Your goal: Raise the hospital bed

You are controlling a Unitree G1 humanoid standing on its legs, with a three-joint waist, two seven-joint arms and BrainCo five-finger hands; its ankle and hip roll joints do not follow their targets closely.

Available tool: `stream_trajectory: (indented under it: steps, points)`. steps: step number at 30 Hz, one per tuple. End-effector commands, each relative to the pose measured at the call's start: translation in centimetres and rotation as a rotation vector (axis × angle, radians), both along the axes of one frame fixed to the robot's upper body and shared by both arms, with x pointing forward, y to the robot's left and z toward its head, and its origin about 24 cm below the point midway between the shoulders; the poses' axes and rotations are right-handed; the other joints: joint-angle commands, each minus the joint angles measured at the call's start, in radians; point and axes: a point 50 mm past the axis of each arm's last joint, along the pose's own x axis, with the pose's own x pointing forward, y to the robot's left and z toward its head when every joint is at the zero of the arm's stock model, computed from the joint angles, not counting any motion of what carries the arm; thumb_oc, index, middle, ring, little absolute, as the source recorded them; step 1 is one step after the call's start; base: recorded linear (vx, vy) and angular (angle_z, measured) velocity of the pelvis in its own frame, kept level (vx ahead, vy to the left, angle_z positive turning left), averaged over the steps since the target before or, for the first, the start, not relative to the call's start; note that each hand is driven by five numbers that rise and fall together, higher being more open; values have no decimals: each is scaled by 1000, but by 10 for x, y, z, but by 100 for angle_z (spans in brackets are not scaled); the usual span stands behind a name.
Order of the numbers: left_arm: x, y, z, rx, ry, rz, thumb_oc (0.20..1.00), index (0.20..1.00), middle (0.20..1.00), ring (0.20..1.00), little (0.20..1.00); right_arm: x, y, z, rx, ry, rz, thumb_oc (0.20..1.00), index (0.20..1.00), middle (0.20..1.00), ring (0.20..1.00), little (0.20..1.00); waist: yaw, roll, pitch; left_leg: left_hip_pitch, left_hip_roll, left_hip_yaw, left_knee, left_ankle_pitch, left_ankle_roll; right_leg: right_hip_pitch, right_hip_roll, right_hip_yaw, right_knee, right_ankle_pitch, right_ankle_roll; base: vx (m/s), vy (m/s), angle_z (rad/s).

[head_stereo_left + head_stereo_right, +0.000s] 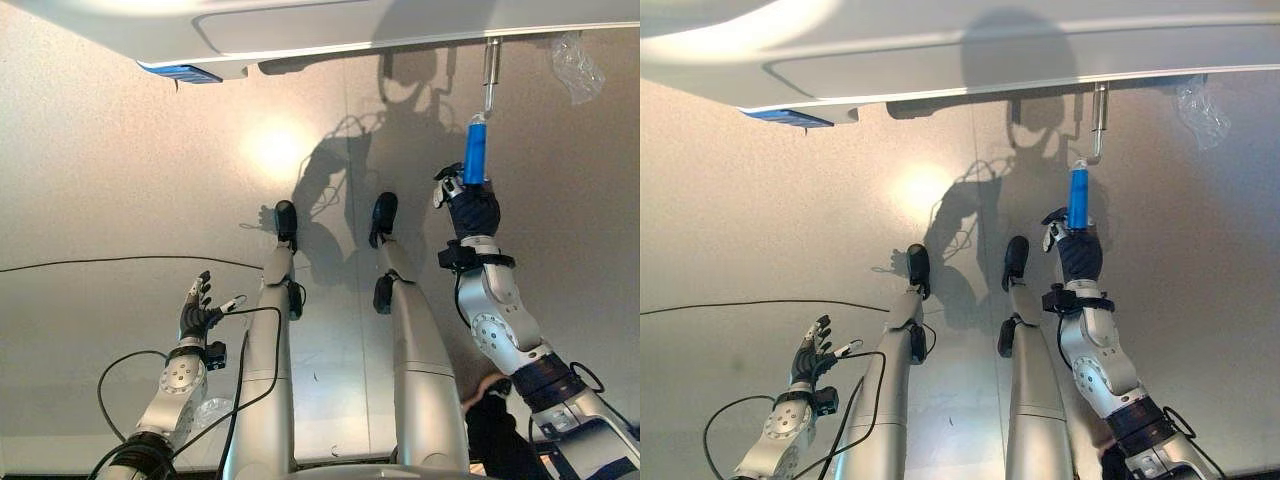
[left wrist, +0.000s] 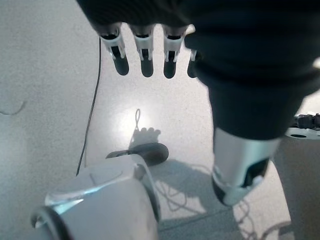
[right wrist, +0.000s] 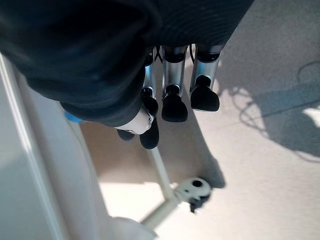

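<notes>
A pale speckled floor (image 1: 120, 160) stretches under the foot end of the white hospital bed (image 1: 330, 30), whose edge runs along the far side. Below that edge, on the robot's right, a metal crank rod (image 1: 491, 75) hangs down with a blue handle (image 1: 475, 152) at its end. The right hand (image 1: 470, 205) has its fingers (image 3: 175, 107) curled round that handle. The left hand (image 1: 198, 312) hangs low over the floor, fingers (image 2: 145, 55) loosely straight, holding nothing.
</notes>
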Motion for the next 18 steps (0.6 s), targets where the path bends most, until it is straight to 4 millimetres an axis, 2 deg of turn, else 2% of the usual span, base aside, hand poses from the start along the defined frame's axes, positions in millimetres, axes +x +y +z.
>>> stream_trajectory:
  steps: [1, 4, 5, 6, 11, 12, 17, 18]
  points:
    - [-18, 11, -10, 29, 56, 37, 1000, 1000, 1000, 1000, 1000, -10, 61, 63, -150, -315, 242, 200, 200, 200, 200, 200, 66, 12, -22, 46, -35, -11, -82, 37, -10, 35, -7, -58, 50, -35, 67, 9, -6, -4]
    - [-16, 11, -9, 29, 53, 39, 1000, 1000, 1000, 1000, 1000, -4, 67, 66, -166, -309, 236, 200, 200, 200, 200, 200, 69, 10, -22, 51, -35, -12, -87, 40, -11, 39, -7, -59, 47, -35, 67, 3, -3, -3]
    - [-14, 11, -9, 25, 53, 40, 1000, 1000, 1000, 1000, 1000, 7, 76, 67, -216, -283, 220, 200, 200, 200, 200, 200, 79, 9, -22, 63, -34, -15, -91, 42, -12, 53, -8, -65, 43, -34, 67, 0, 0, 0]
    - [-15, 11, -9, 15, 56, 45, 1000, 1000, 1000, 1000, 1000, 13, 83, 64, -192, -239, 234, 200, 200, 200, 200, 200, 84, 7, -22, 71, -35, -20, -92, 42, -14, 68, -10, -74, 39, -34, 67, 0, 0, 0]
    - [-15, 10, -15, 28, 90, 39, 1000, 1000, 1000, 1000, 1000, 32, 99, 64, -182, -165, 206, 200, 200, 200, 200, 200, 101, 4, -22, 99, -37, -25, -111, 46, -12, 102, -10, -83, 18, -27, 68, 11, -2, 9]
    - [-13, 11, -15, 38, 95, 37, 1000, 1000, 1000, 1000, 1000, 44, 107, 61, -182, -109, 178, 200, 200, 200, 200, 200, 110, 7, -22, 113, -39, -29, -120, 48, -12, 120, -13, -87, 5, -23, 70, 10, 16, 4]
    - [-6, 8, -12, 35, 78, 33, 1000, 1000, 1000, 1000, 1000, 64, 112, 59, -178, -19, 93, 200, 200, 200, 200, 200, 130, 17, -22, 129, -43, -37, -124, 46, -13, 144, -13, -94, -5, -26, 71, 8, 6, -2]
    - [-3, 7, -8, 41, 62, 18, 1000, 1000, 1000, 1000, 1000, 72, 111, 60, -186, 16, 52, 200, 200, 200, 200, 200, 144, 29, -22, 130, -47, -42, -127, 45, -12, 149, -16, -99, -5, -29, 72, 16, 0, 4]
